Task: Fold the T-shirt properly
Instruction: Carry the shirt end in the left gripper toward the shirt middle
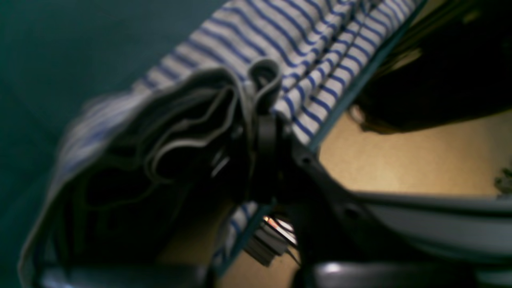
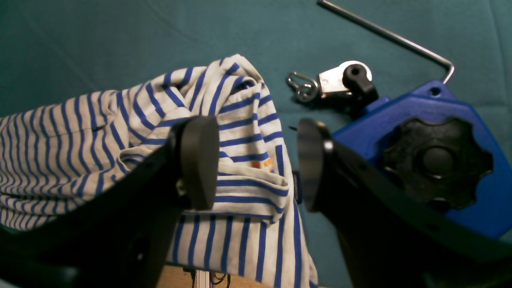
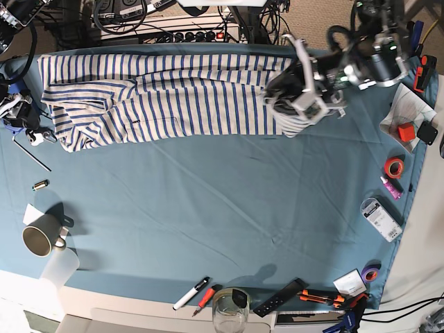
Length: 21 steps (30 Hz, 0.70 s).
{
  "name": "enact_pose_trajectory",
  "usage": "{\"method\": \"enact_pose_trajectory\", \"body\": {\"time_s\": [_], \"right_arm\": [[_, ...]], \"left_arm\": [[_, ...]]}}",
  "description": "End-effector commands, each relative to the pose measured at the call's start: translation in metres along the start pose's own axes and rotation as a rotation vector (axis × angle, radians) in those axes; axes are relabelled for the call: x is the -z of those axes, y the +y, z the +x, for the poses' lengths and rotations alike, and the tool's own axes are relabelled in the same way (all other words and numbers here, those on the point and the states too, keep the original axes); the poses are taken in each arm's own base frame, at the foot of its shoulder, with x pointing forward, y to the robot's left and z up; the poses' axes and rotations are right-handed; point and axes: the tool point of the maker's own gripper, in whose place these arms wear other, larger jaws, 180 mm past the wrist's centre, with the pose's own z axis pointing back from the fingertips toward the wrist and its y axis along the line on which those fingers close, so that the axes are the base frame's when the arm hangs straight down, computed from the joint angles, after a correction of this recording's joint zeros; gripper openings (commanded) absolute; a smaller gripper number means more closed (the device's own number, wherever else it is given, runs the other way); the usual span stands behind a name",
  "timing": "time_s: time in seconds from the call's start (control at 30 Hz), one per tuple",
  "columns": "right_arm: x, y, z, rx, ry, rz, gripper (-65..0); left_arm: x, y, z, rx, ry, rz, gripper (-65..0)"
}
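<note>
The white, blue-striped T-shirt (image 3: 159, 97) lies stretched along the far edge of the teal table cloth (image 3: 222, 208). My left gripper (image 3: 300, 104) is at its right end, shut on a bunched fold of the cloth and holding it well above the table. The left wrist view shows that gripper (image 1: 262, 120) pinching grey, shadowed folds of the T-shirt (image 1: 304, 44), blurred. My right gripper (image 2: 256, 164) stands open over the left end of the T-shirt (image 2: 80, 148), with striped cloth lying between and below its two pads and nothing gripped.
A blue clamp (image 2: 452, 120), a metal pulley with a snap hook (image 2: 332, 82) and a bent steel rod (image 2: 392, 38) lie beside the right gripper. A mug (image 3: 38, 239), markers (image 3: 191, 293), a glass jar (image 3: 230, 312), tape rolls (image 3: 395, 166) and tools (image 3: 319, 298) sit along the table's edges.
</note>
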Motion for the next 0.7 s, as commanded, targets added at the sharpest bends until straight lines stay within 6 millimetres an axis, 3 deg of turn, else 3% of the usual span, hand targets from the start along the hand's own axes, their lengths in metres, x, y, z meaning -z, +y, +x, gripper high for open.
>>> {"method": "enact_pose_trajectory", "body": {"time_s": [0.0, 0.13, 0.33, 0.47, 0.67], "right_arm": [[-0.009, -0.003, 0.02, -0.037, -0.047, -0.011, -33.4], [-0.009, -0.003, 0.019, -0.037, -0.045, -0.014, -33.4], [-0.008, -0.002, 0.018, -0.033, -0.046, -0.011, -33.4], [-0.005, 0.001, 0.013, -0.015, -0.047, 0.0, -33.4], [0.001, 0.007, 0.005, 0.012, -0.047, 0.017, -33.4]], "left_arm": [[0.002, -0.003, 0.017, 0.03, -0.054, -0.004, -65.0], [0.018, -0.006, 0.027, 0.114, -0.041, 0.022, -65.0], [0.041, -0.031, 0.035, 0.194, -0.04, -0.012, -65.0], [0.064, -0.046, 0.04, 0.2, -0.04, -0.038, -65.0], [0.097, -0.053, 0.048, 0.193, -0.022, -0.043, -65.0]]}}
